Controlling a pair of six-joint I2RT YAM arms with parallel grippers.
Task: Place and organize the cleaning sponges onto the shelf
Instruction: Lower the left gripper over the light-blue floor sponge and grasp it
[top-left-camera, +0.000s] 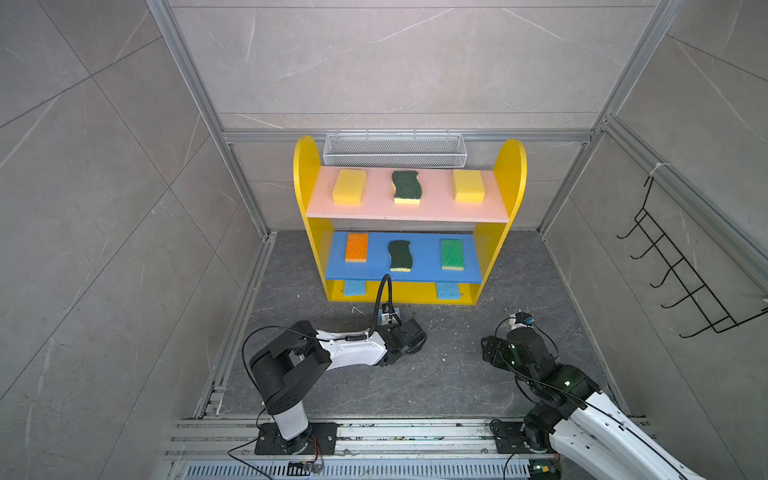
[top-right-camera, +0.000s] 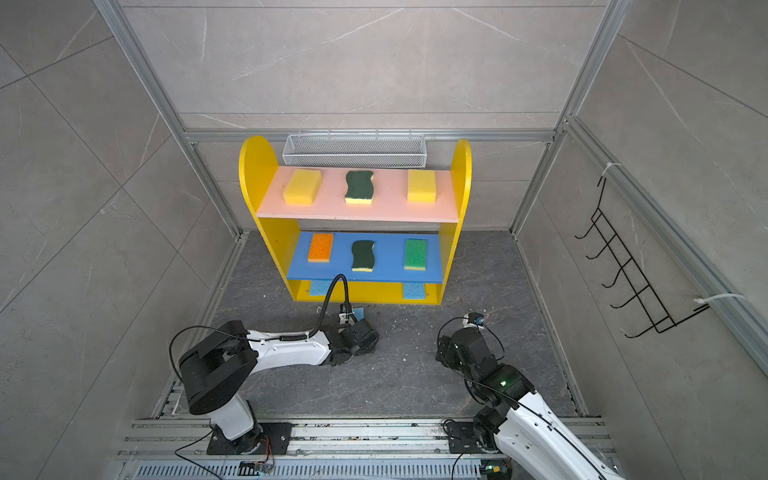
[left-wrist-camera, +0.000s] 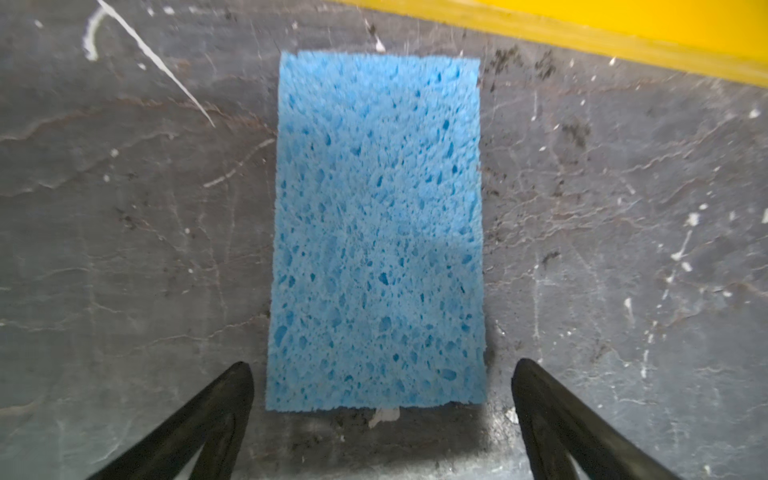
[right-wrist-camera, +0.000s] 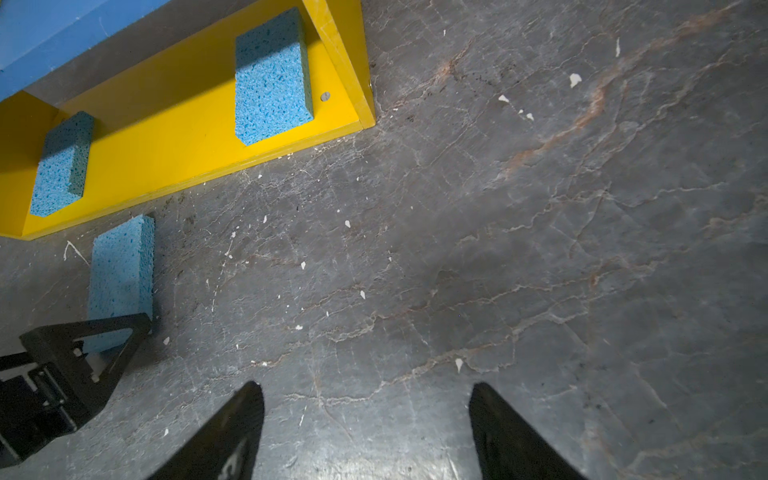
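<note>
Left pincer (left-wrist-camera: 382, 368) — blue sponge (left-wrist-camera: 376, 232) between jaws

- Two thick yellow sponges (top-left-camera: 349, 187) (top-left-camera: 468, 185)
- Two wavy dark-green scourers (top-left-camera: 406, 185) (top-left-camera: 400, 254)
- One orange-topped sponge (top-left-camera: 356, 246)
- One bright-green-topped sponge (top-left-camera: 452, 253)
- Three thin light-blue sponges (right-wrist-camera: 272, 79) (right-wrist-camera: 62, 166) (right-wrist-camera: 122, 270)
- One yellow shelf (top-left-camera: 306, 174) with three boards: one pink board (top-left-camera: 374, 208), one blue board (top-left-camera: 426, 270), one yellow board (right-wrist-camera: 166, 137)
- One white wire mesh basket (top-left-camera: 395, 149)
- One black wire hook rack (top-left-camera: 681, 266)
- Two robot arms (top-left-camera: 353, 353) (top-left-camera: 582, 415)

Top views: bright, even light, walls (top-left-camera: 104, 208) bowed at edges. My wrist views: dimmer, slightly soft; shadow beneath my left gripper (left-wrist-camera: 382, 365), glare on the floor (right-wrist-camera: 353, 461).
</note>
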